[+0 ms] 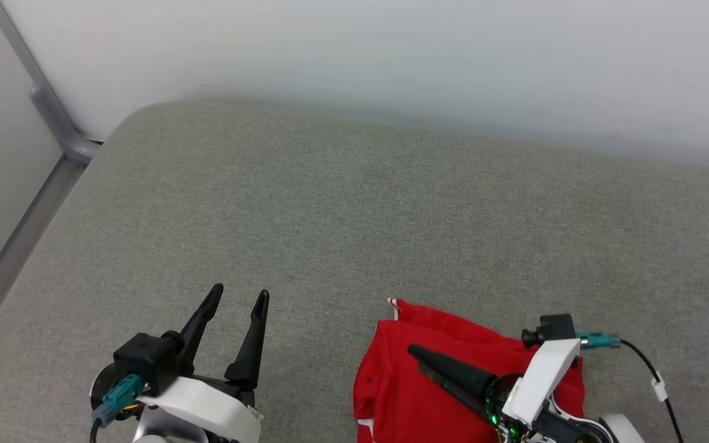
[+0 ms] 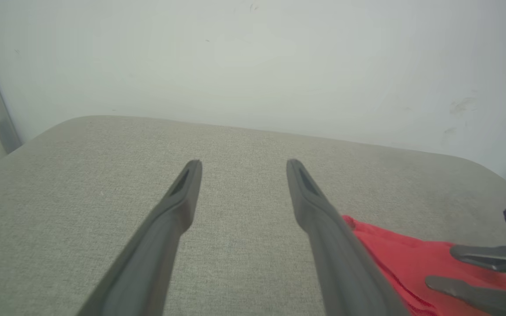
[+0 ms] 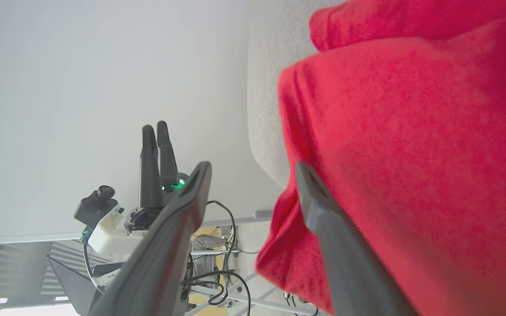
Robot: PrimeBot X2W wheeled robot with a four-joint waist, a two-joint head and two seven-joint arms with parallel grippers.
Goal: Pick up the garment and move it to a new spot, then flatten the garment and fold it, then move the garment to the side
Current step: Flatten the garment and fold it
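The garment [image 1: 403, 384] lies in a compact red heap at the near edge of the grey cushion [image 1: 342, 209], right of centre, with a strip of striped trim showing at its far corner. The right gripper [image 1: 417, 358] is low over it and rolled onto its side, fingers [image 3: 323, 210] apart with nothing clamped. In the right wrist view one finger crosses the red cloth and the other stands off its hem. That turn probably suits slipping a finger under an edge to pinch the layers together. Whether a finger already touches cloth I cannot tell. The left gripper [image 1: 239, 293] hovers over bare cushion to the garment's left, fingers [image 2: 182, 197] spread wide and empty, likely held clear so the cloth has open room to travel.
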